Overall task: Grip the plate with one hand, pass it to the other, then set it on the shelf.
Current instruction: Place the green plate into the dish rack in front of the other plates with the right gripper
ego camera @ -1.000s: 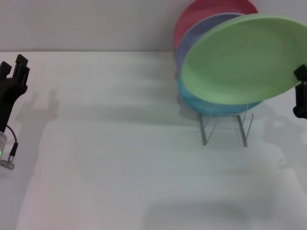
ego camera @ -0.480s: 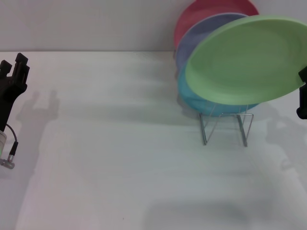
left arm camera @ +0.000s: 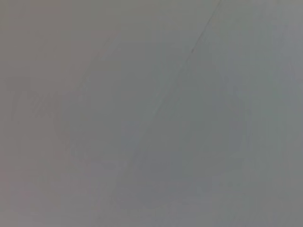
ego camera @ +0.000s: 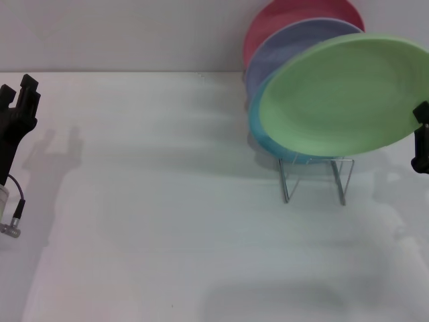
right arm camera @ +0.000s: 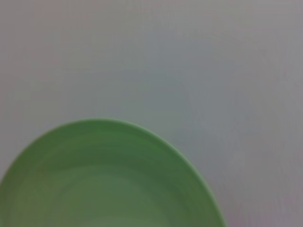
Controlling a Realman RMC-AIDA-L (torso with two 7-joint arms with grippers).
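We count four plates at the wire rack [ego camera: 315,178]: a red plate [ego camera: 268,20] rearmost, a lavender plate [ego camera: 288,40], a blue plate [ego camera: 258,131], and the green plate [ego camera: 338,97] in front. One rack, two grippers. The green plate tilts above the rack's front loops, overlapping the blue plate; we cannot tell if it touches the wires. The right gripper [ego camera: 421,144] meets its right rim at the frame's edge; we cannot tell whether it pinches the rim. The green plate is round, shallow, matte; the rack is thin silver wire. Far left of the rack, the left gripper [ego camera: 19,100] hangs with fingers spread, over the white table [ego camera: 167,235].
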